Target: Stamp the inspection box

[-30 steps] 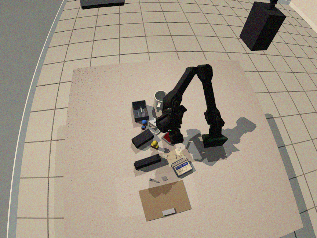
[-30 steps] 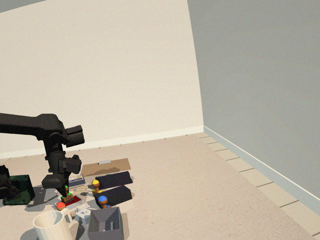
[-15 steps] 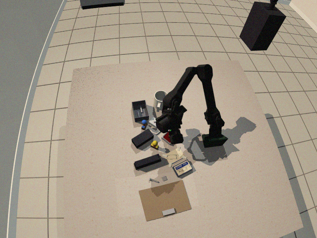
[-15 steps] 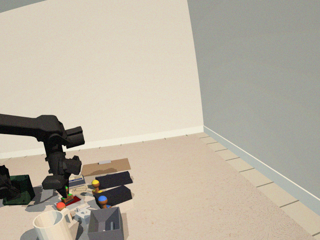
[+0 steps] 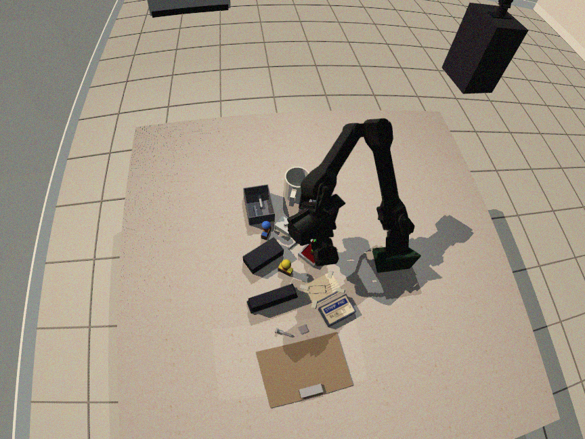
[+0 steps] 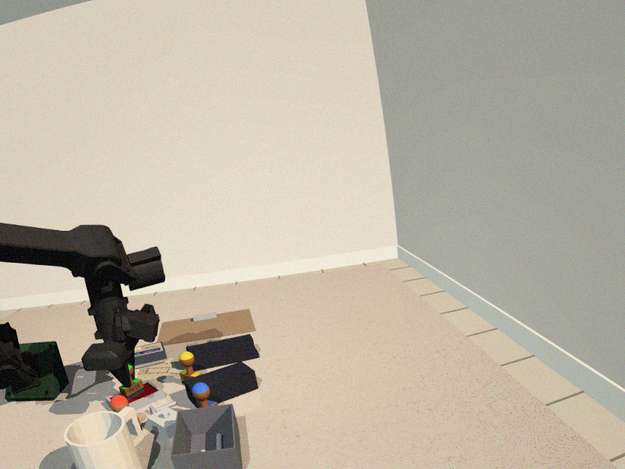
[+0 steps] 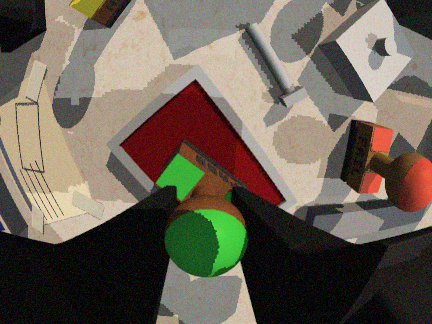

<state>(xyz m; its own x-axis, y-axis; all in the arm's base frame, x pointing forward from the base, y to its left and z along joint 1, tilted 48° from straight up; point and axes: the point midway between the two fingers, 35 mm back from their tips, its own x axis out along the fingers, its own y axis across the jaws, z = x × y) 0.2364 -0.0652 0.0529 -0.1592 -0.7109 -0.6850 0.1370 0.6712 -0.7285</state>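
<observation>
My gripper (image 6: 128, 379) (image 7: 204, 196) is shut on the green-knobbed PASS stamp (image 6: 132, 387) (image 7: 206, 237), holding it upright by its neck. The stamp's base is over the near part of the red ink pad (image 5: 308, 253) (image 6: 150, 391) (image 7: 160, 125), on it or just above; contact cannot be told. The stamp hides part of the pad in the wrist view. The tan card (image 5: 326, 283) (image 7: 65, 167) lies taped down left of the pad in the wrist view. Its outlined inspection box (image 7: 19, 136) shows no print.
A red-knobbed stamp (image 6: 118, 402) (image 7: 410, 182) stands right of the pad in the wrist view. Nearby are a yellow stamp (image 5: 285, 265) (image 6: 186, 358), a blue stamp (image 5: 265, 225) (image 6: 200, 391), two dark blocks (image 5: 263, 255) (image 5: 272, 298), a mug (image 6: 105, 449), a grey bin (image 6: 205, 457) and the STAMP PAD box (image 5: 336, 310).
</observation>
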